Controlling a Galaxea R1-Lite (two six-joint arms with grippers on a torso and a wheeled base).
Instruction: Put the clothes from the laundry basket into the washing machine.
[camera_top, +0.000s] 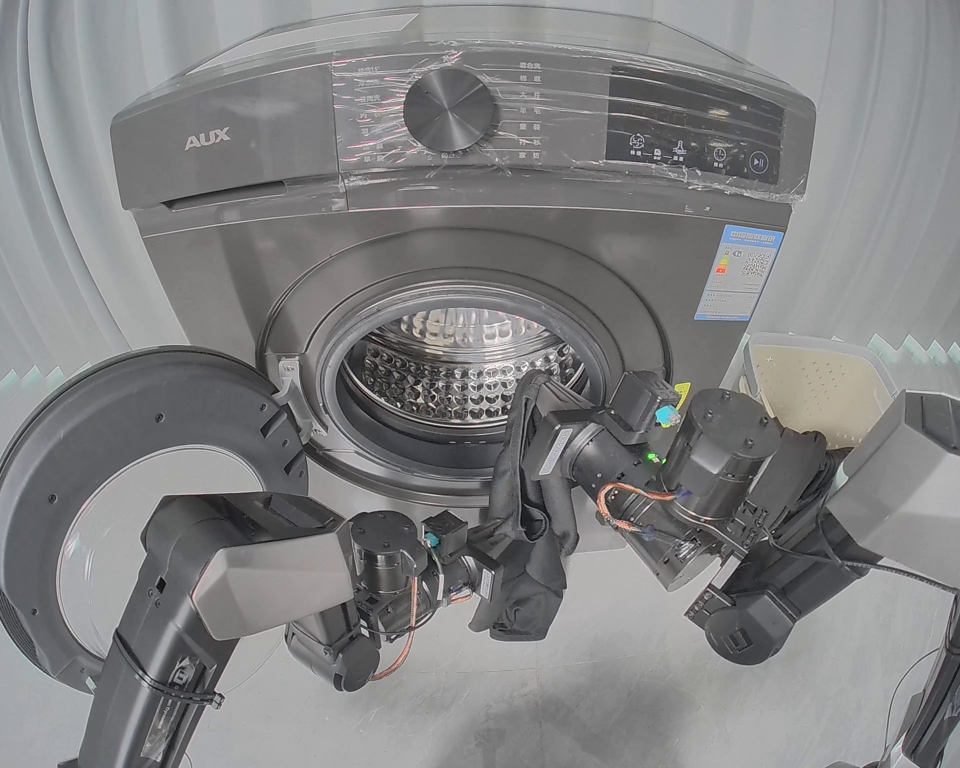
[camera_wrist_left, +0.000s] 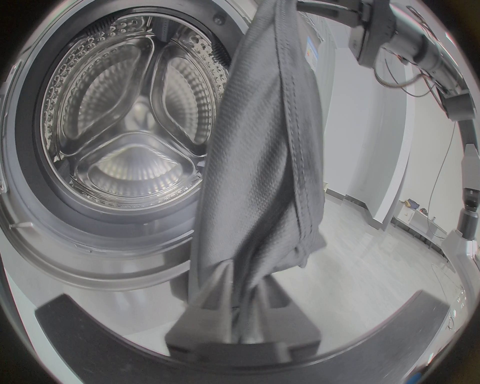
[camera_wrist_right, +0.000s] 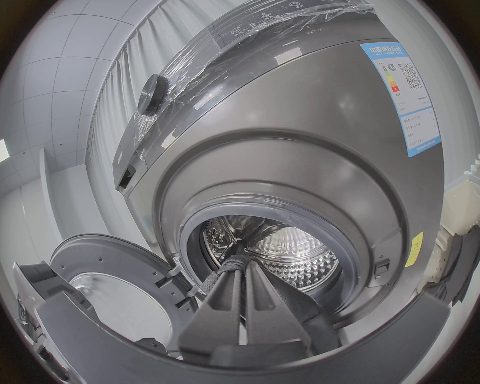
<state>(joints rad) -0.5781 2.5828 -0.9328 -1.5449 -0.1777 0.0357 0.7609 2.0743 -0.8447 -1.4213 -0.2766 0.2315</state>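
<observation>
A dark garment (camera_top: 525, 560) hangs in the air in front of the washing machine (camera_top: 450, 240), held by both hands at once. The right hand (camera_top: 533, 395) is clamped on the garment's upper end, just at the lower right part of the round opening, its two fingers (camera_wrist_right: 225, 300) pressed together on a bunched fold of cloth. The left hand (camera_top: 488, 585) sits lower and nearer the robot, closed on the garment's lower part; in the left wrist view the cloth rises from between its fingers (camera_wrist_left: 205, 305) up towards the right arm. Most of the garment hangs outside the machine, below the opening's rim and above the floor (camera_top: 560, 700). The door (camera_top: 120, 480) is swung wide open to the left of the opening, and the drum (camera_top: 450, 385) shows its dimpled steel wall. The cream laundry basket (camera_top: 815, 385) stands at the machine's right side, behind the right arm, well apart from the garment.
</observation>
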